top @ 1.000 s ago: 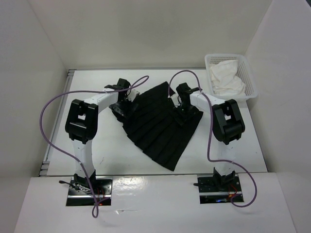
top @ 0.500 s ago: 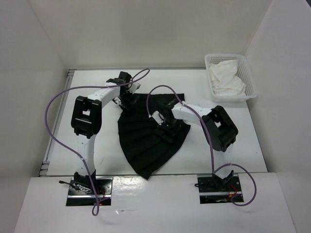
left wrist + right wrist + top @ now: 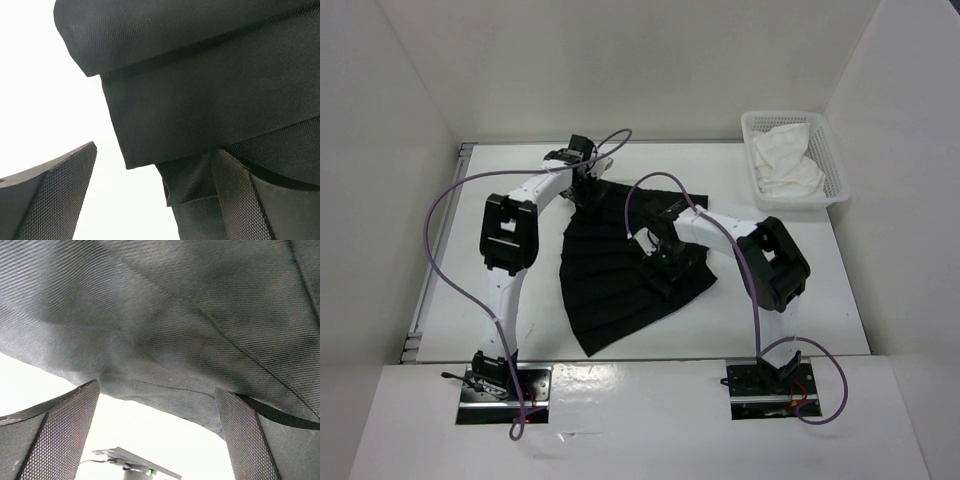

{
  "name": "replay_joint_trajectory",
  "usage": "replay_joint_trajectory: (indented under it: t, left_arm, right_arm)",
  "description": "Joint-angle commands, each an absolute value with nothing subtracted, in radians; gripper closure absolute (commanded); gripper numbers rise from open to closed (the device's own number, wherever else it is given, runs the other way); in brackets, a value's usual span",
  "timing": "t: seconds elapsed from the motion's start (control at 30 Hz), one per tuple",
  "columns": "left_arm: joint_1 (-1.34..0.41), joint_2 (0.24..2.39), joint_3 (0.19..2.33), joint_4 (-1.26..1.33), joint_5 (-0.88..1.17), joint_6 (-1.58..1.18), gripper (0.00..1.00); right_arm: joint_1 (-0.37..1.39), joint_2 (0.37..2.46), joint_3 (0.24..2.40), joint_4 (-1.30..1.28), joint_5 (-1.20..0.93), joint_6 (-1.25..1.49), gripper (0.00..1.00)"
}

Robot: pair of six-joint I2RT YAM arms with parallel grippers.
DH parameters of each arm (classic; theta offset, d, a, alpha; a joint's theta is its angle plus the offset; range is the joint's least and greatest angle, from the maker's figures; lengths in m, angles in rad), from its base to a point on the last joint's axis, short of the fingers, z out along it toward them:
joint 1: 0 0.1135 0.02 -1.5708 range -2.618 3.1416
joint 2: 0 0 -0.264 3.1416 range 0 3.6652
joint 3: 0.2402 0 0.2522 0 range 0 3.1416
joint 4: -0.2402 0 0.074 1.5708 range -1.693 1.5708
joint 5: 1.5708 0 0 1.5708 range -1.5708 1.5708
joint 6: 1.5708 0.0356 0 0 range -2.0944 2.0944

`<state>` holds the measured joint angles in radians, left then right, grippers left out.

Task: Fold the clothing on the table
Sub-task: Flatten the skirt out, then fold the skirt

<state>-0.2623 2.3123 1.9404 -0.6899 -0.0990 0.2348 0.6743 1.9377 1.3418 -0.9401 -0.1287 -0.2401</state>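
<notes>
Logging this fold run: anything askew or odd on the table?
The black skirt lies fanned at a slant, not squared, its right side bunched beneath the right gripper. The left gripper sits at its top-left corner. Both stand open. The basket holds crumpled white cloth. No spill or damage shows.

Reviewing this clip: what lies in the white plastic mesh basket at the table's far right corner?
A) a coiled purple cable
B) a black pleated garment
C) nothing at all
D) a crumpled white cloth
D: in the top view the white plastic mesh basket holds a crumpled white cloth, while the black pleated garment lies out on the white table.
</notes>
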Motion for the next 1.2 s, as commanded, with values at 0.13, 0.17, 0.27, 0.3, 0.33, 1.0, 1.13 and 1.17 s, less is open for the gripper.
replay_joint_trajectory:
  t: [0.13, 0.17, 0.27, 0.3, 0.33, 1.0, 1.13, 1.17]
  left_arm:
    - [-0.259, 2.358, 2.075, -0.764, -0.060, 0.238, 0.00]
    - [-0.259, 2.344, 2.086, -0.775, -0.060, 0.238, 0.00]
    - [-0.250, 2.258, 2.114, -0.822, -0.040, 0.238, 0.00]
    - [-0.250, 2.211, 2.132, -0.856, -0.040, 0.238, 0.00]
    - [-0.239, 2.186, 2.132, -0.873, -0.026, 0.238, 0.00]
    - [-0.023, 2.167, 1.999, -0.701, 0.442, 0.147, 0.20]
    - [-0.023, 2.226, 2.048, -0.689, 0.442, 0.169, 0.21]
    - [-0.023, 2.239, 2.074, -0.689, 0.442, 0.179, 0.21]
  right_arm:
    - [0.683, 1.918, 1.440, -1.006, -0.183, -0.202, 0.00]
    - [0.683, 1.907, 1.453, -1.017, -0.183, -0.202, 0.00]
    - [0.683, 1.858, 1.535, -1.063, -0.173, -0.202, 0.00]
    - [0.683, 1.846, 1.557, -1.089, -0.164, -0.202, 0.00]
    - [0.683, 1.826, 1.578, -1.100, -0.164, -0.212, 0.00]
    - [0.138, 1.943, 1.758, -0.804, -0.225, -0.245, 0.00]
    - [0.126, 2.014, 1.767, -0.781, -0.258, -0.268, 0.01]
    - [0.126, 2.014, 1.778, -0.781, -0.258, -0.282, 0.01]
